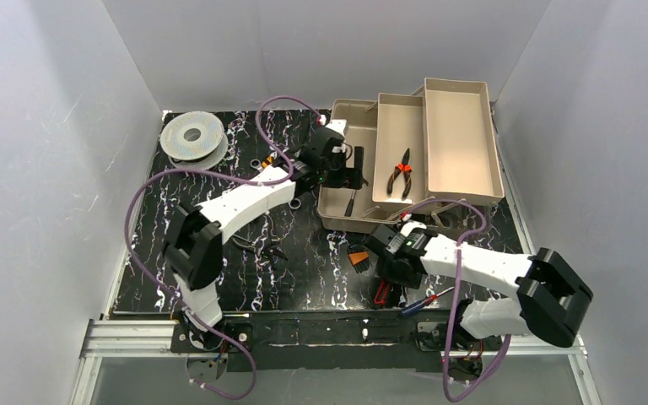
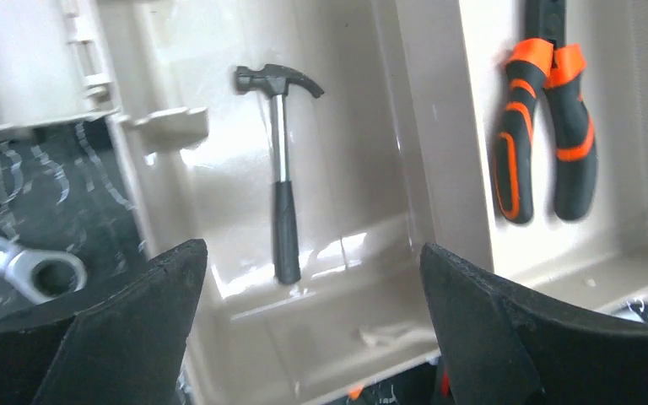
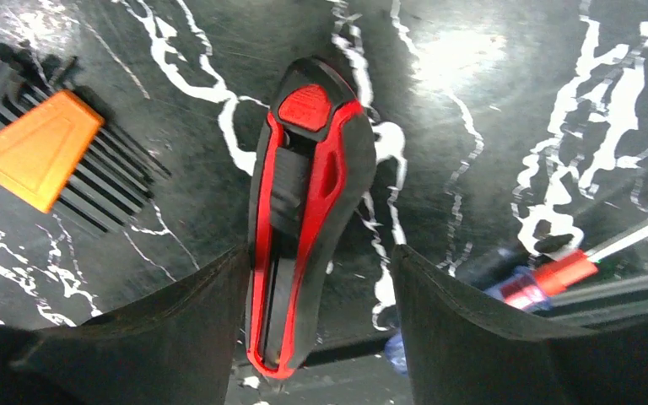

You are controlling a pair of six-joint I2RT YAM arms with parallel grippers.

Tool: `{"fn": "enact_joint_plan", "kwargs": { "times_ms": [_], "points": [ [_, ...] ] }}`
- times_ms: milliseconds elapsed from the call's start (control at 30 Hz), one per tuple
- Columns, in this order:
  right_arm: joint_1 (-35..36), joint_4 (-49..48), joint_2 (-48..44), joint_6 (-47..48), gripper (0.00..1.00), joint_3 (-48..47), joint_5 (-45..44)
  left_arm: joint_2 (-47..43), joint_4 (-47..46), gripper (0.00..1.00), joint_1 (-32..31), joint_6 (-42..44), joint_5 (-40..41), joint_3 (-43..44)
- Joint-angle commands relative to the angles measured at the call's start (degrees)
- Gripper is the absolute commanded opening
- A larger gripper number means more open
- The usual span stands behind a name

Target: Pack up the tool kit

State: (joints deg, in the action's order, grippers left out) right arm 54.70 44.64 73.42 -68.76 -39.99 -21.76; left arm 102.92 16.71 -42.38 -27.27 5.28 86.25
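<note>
The left gripper [image 2: 312, 253] is hanging spread wide and empty over the large beige plastic tool kit [image 1: 460, 139], its three compartments lying open. One black-handled steel hammer [image 2: 283, 194] is lying ahead of it with bare floor around, one pair of orange-and-black pliers [image 2: 548, 135] beyond the wall to its right. The right gripper [image 3: 319, 250] is straddling one red-and-black utility knife [image 3: 304, 194], jaws parted; one orange hex-key set [image 3: 42, 152] is lying to its left.

We see plain pale walls [image 1: 51, 126] on three sides; the table [image 1: 321, 278] is black with white veins; soft glare on it.
</note>
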Motion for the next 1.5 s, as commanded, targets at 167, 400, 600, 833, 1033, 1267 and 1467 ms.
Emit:
{"fn": "enact_joint_plan", "kwargs": {
  "times_ms": [167, 400, 600, 833, 1033, 1267, 1467],
  "points": [
    [0.6, -7.7, 5.5, -1.7, 0.62, 1.0, 1.4, -28.1, 6.0, 0.98, 2.8, 1.4, 7.7, -16.7],
    [0.6, -8.9, 5.7, -1.1, 0.49, 0.9, 1.7, -45.0, 8.9, 0.98, 3.4, -2.6, 12.6, -30.3],
    [0.6, -12.1, 0.9, 2.8, 0.29, 1.9, 2.7, -52.8, 13.8, 0.98, 3.7, -4.1, 14.6, -37.3],
    [0.9, -18.2, -3.9, 10.9, 0.05, 2.9, 6.7, -56.4, 18.8, 0.98, 3.8, -5.1, 17.0, -39.7],
    [1.7, -20.9, -7.6, 16.9, 0.06, 1.5, 8.2, -56.6, 18.8, 0.98, 3.8, -5.9, 16.9, -40.3],
    [2.0, -24.9, -15.7, 22.5, 0.02, 2.0, 8.1, -58.3, 18.4, 0.98, 3.8, -7.6, 19.0, -42.9],
    [2.0, -25.8, -16.9, 32.0, 0.01, -0.8, 8.5, -60.0, 18.3, 0.98, 3.8, -9.4, 19.8, -44.6]
  ]
}}
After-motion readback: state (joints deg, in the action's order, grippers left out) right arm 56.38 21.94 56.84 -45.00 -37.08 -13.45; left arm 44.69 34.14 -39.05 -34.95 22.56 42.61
